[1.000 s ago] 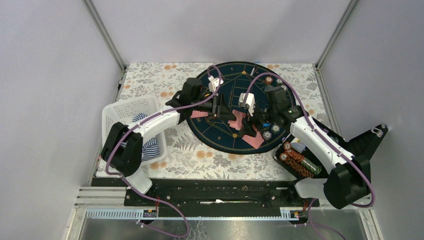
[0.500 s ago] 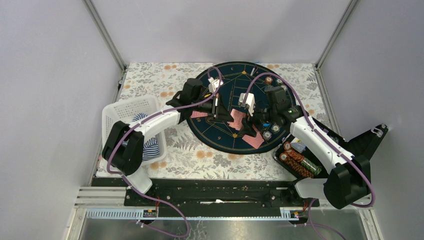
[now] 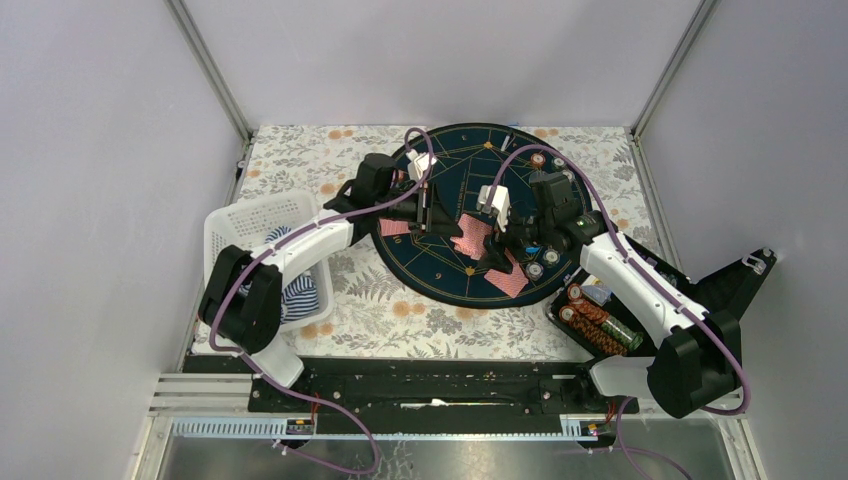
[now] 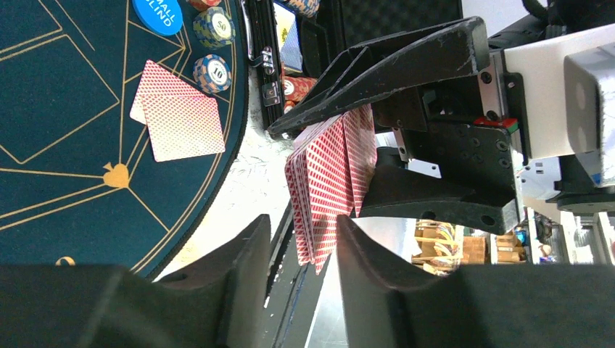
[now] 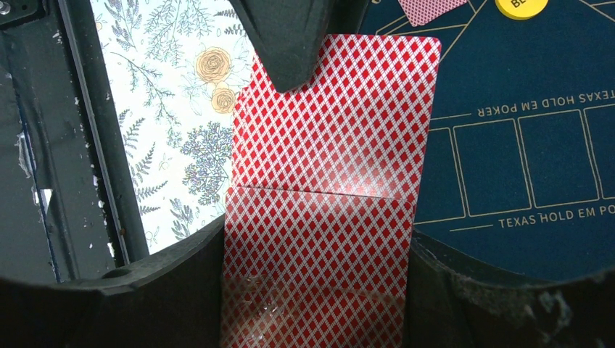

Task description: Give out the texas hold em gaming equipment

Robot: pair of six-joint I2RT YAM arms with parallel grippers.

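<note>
Over the middle of the round dark mat (image 3: 440, 272), the two pincers hang close together, with only a small gap between them. The right pincer (image 3: 488, 246) holds a bunch of red-backed cards (image 5: 326, 181), spread out a little like a fan. The left pincer (image 3: 436, 212) has its jaws partly apart. From its own camera the low corner of the fan shows in the gap between them. I cannot tell if they touch it.

Two more cards (image 4: 178, 116) lie flat near the mat's front right edge. One card (image 3: 395, 228) lies by the left edge. Small chip stacks (image 4: 216, 71) and a blue disc (image 4: 158, 13) sit close to the right rim, and a yellow disc (image 5: 522, 6) lies on the mat too.

A white basket (image 3: 262, 215) with a striped cloth (image 3: 300, 295) stands at the left edge of the flowery table (image 3: 400, 320). A black case (image 3: 735, 285) with more chips sits at the right edge. Grey walls close in three sides. Most of the back half of the mat and the strip of table in front of it are free.

A moment ago the left pincer was right up against the fan. It has pulled back to the left and a bit farther away. The right pincer has not moved, and the flat cards lie as they did.
</note>
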